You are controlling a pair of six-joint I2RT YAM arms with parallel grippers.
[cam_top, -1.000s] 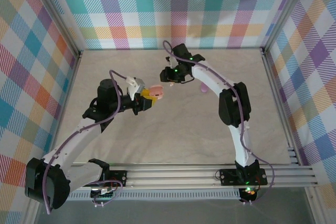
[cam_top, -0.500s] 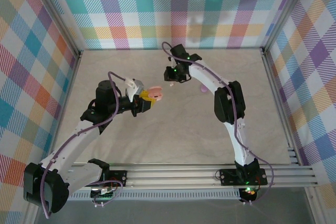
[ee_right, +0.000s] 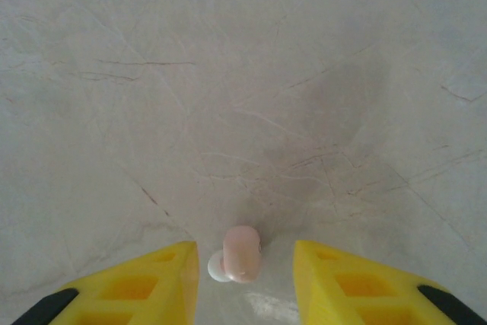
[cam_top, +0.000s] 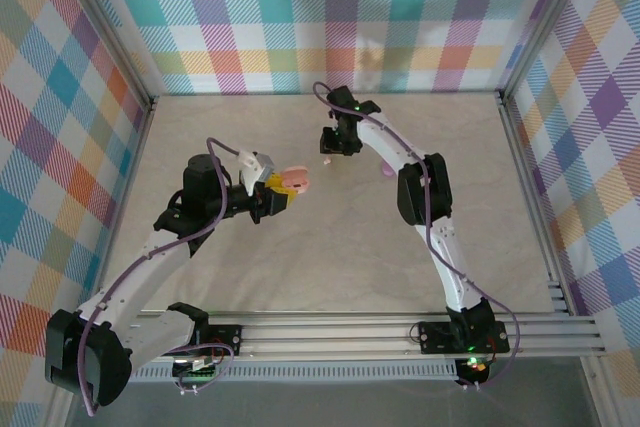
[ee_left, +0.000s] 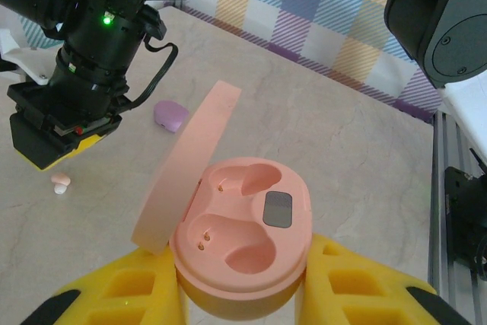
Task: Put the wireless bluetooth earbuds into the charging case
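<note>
My left gripper [ee_left: 242, 298] is shut on the open salmon-pink charging case [ee_left: 243, 241] and holds it above the table. Its lid [ee_left: 186, 169] stands up at the left, and both sockets are empty. The same case [cam_top: 294, 181] and left gripper [cam_top: 278, 190] are left of centre in the top view. A pale pink earbud [ee_right: 242, 253] with a white tip lies on the table. My right gripper [ee_right: 243, 283] is open above it, with a gap on each side. From the left wrist, this earbud [ee_left: 60, 183] lies under the right gripper [ee_left: 61, 150].
A small purple pebble-shaped piece [ee_left: 170, 115] lies on the table beyond the right gripper; from the top it [cam_top: 388, 171] sits left of the right forearm. Plaid walls ring the marble table [cam_top: 330, 247]. An aluminium rail [cam_top: 400, 332] runs along the near edge.
The right arm's elbow has folded in towards the back and its gripper has come down and shifted slightly right. The left arm has stayed almost still with the case.
</note>
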